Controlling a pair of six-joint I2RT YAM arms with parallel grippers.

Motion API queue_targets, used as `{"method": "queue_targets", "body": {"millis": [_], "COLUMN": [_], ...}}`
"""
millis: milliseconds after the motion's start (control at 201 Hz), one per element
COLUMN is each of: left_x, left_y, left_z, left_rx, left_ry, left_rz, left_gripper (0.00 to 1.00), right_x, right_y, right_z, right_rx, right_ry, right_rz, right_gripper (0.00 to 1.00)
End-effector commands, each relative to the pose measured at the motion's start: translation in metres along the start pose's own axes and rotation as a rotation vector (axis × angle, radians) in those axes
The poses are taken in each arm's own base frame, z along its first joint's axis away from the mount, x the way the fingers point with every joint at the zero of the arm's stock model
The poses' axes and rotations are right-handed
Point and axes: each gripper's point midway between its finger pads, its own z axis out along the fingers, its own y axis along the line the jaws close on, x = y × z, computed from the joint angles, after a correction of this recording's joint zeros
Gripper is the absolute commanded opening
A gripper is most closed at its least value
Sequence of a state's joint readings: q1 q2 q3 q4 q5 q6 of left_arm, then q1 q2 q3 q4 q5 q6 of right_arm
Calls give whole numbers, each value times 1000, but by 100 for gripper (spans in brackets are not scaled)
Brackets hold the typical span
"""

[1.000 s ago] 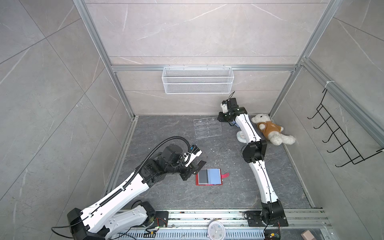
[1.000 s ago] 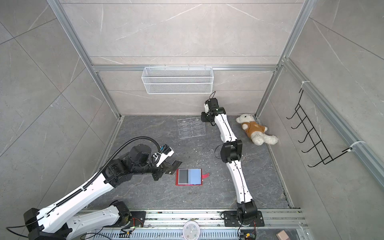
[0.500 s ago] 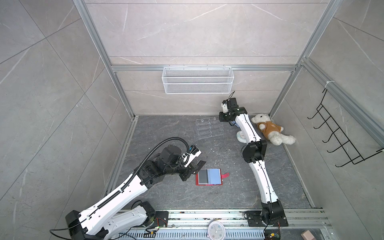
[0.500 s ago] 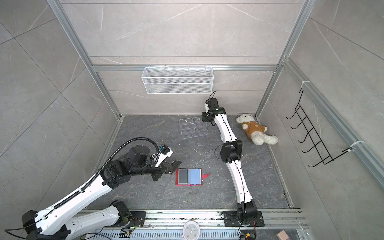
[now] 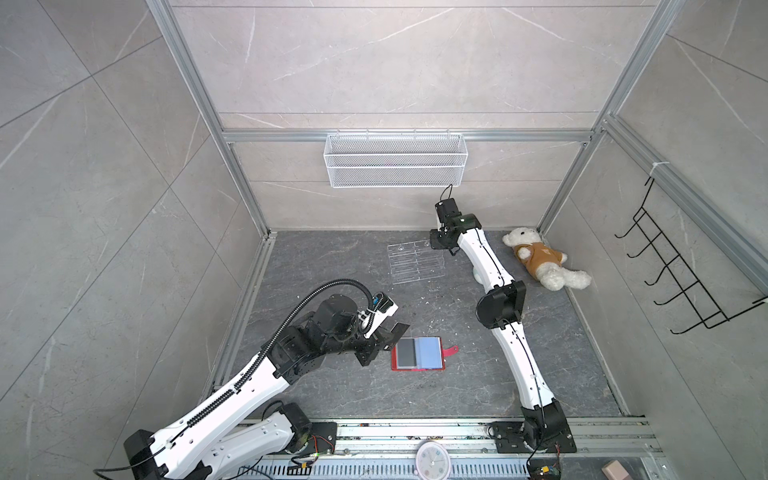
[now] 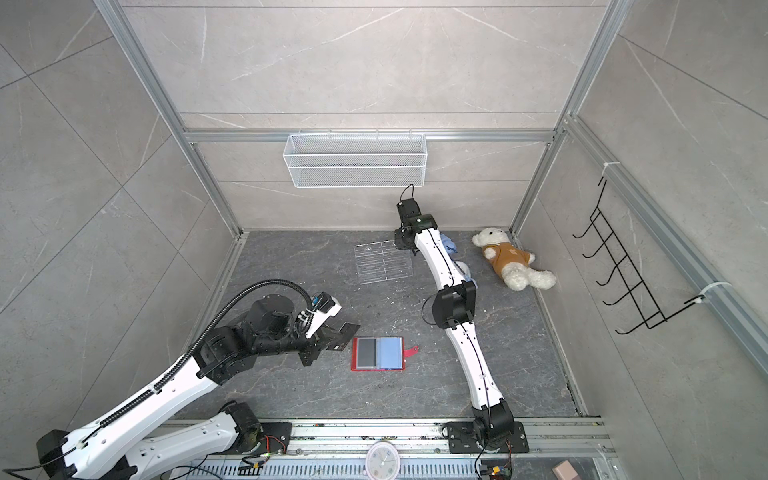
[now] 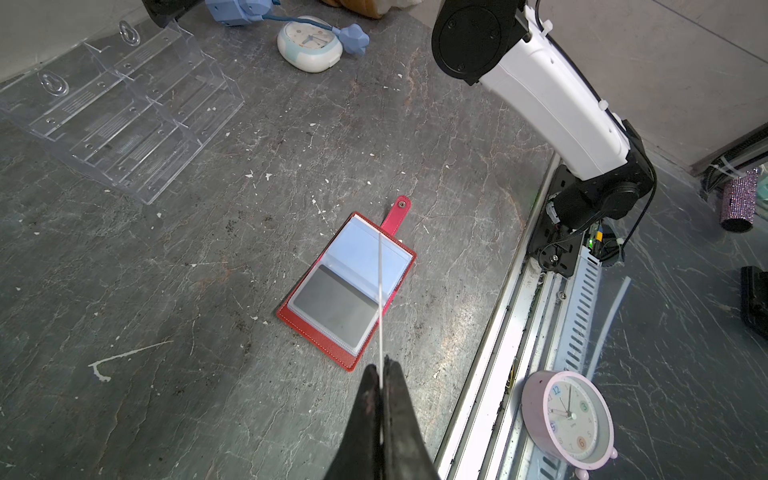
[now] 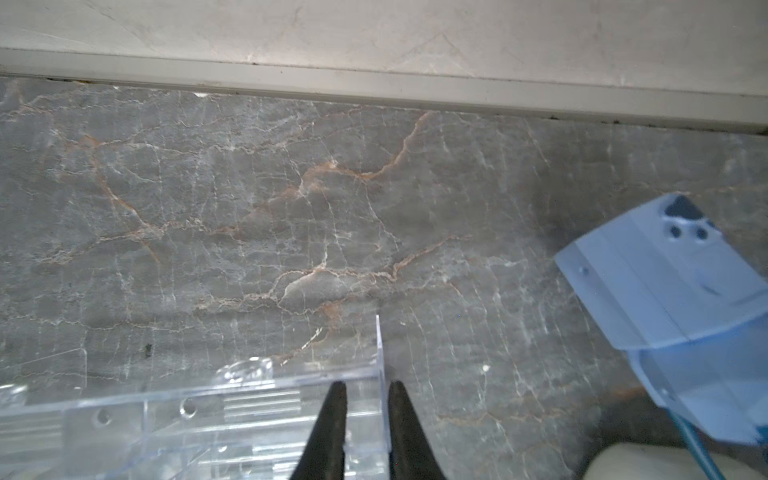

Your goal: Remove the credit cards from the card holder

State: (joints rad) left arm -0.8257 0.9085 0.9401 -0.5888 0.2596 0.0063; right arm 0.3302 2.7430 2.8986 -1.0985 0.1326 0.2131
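Card holder (image 5: pixel 417 353) lies open flat mid-floor, with the second card (image 7: pixel 336 307) still in its sleeve. First card (image 5: pixel 400 331) is pinched tight in my left claw (image 7: pixel 380 370), just off the holder's tab-less edge, barely moved in the last second. Right claw (image 8: pixel 365 388) has narrowed astride the acrylic stand (image 5: pixel 415 262) end wall; can't tell if it's clamped. I'd call the task half done. Bare floor toward the stand; base rail (image 5: pixel 374 432) is close.

There are two robot arms (image 5: pixel 523 365), one red card holder (image 5: pixel 430 352), two credit cards (a sleeved card (image 5: pixel 406 352) and a held card (image 5: pixel 400 329)), two clocks, a pink clock (image 7: pixel 567 417) and a white clock (image 7: pixel 309 45), one teddy bear (image 5: pixel 538 257), one clear stand (image 5: pixel 415 262), one wire basket (image 5: pixel 395 166) and one hook rack (image 5: pixel 688 274).
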Motion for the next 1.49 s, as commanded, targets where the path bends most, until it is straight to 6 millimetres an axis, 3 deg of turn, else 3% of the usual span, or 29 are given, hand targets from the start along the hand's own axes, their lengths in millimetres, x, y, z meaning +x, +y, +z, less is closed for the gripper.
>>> {"method": "queue_targets", "body": {"millis": [0, 274, 577, 1030, 1488], "left_x": [-9, -7, -7, -3, -5], "left_y": [-1, -4, -5, -5, -5], "left_z": [-8, -15, -18, -17, -13], "left_rx": [-8, -5, -6, -14, -13], "left_ry": [-59, -80, -89, -71, -68], "left_rz": [-4, -13, -12, -5, -4], "left_gripper": [0, 0, 0, 0, 0], "right_x": [8, 15, 35, 53, 70], "right_y": [-13, -9, -1, 13, 7], "right_z": [-34, -55, -60, -38, -32], "right_rx": [95, 138, 149, 109, 150], "right_ry": [35, 45, 97, 162, 224], "right_rz": [78, 141, 136, 136, 150], "right_gripper": [10, 8, 8, 8, 11]}}
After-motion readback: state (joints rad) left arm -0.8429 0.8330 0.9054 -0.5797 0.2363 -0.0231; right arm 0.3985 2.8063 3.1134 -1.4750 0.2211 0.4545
